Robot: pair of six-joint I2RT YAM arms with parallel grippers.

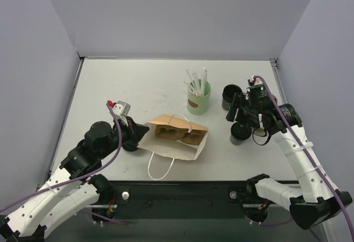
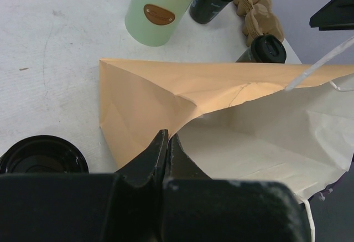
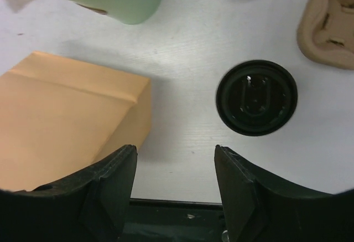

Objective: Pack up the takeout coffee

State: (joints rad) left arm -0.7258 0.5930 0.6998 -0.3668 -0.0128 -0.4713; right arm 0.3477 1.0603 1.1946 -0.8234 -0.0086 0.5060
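Observation:
The takeout coffee (image 1: 240, 134) is a small black cup with a black lid (image 3: 256, 97), standing upright on the table right of the paper bag; the left wrist view shows it beyond the bag (image 2: 265, 50). My right gripper (image 1: 244, 118) hovers above it, open and empty (image 3: 174, 150), with the lid ahead and to the right of the fingertips, not between them. The paper bag (image 1: 172, 138) lies on its side at the table's middle. My left gripper (image 1: 135, 137) is shut on the bag's rim (image 2: 167, 137), holding its mouth open.
A mint-green cup (image 1: 198, 101) with white straws stands behind the bag. A stack of black cups (image 1: 231, 97) is right of it. A brown pulp carrier (image 3: 329, 23) lies near the coffee. A round black thing (image 2: 44, 154) sits by my left gripper.

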